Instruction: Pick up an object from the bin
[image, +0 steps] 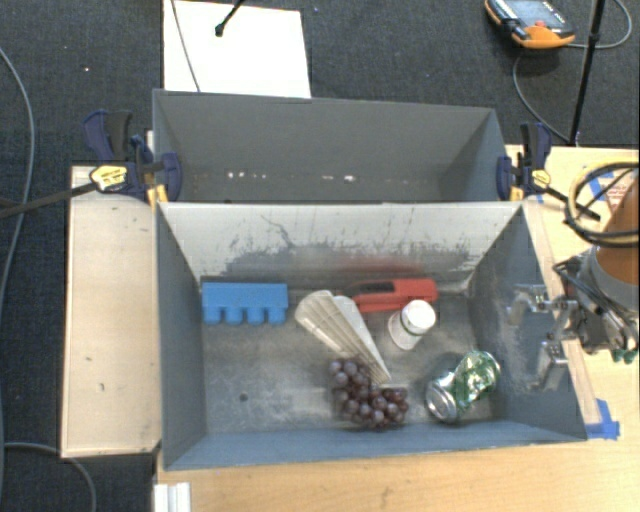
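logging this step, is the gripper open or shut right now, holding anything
Gripper: open, nothing between its fingers, at the right wall of the bin, near the crushed green can.

I work in a robotics lab: my grey metal bin (330, 140) sits on a pale wooden worktop (400, 485) above dark carpet (60, 60) — black cables (45, 198) trailing across it, an orange-and-black handheld device (530, 22) nearby.

Legible text, brands, numbers: none.
- Can (462, 383), crushed, lower right of the bin (330, 150): green and white print, too small to read.
- Bottle (412, 325), white, centre right: any label is unreadable.
- Orange device (530, 22), upper right of frame: markings unreadable.
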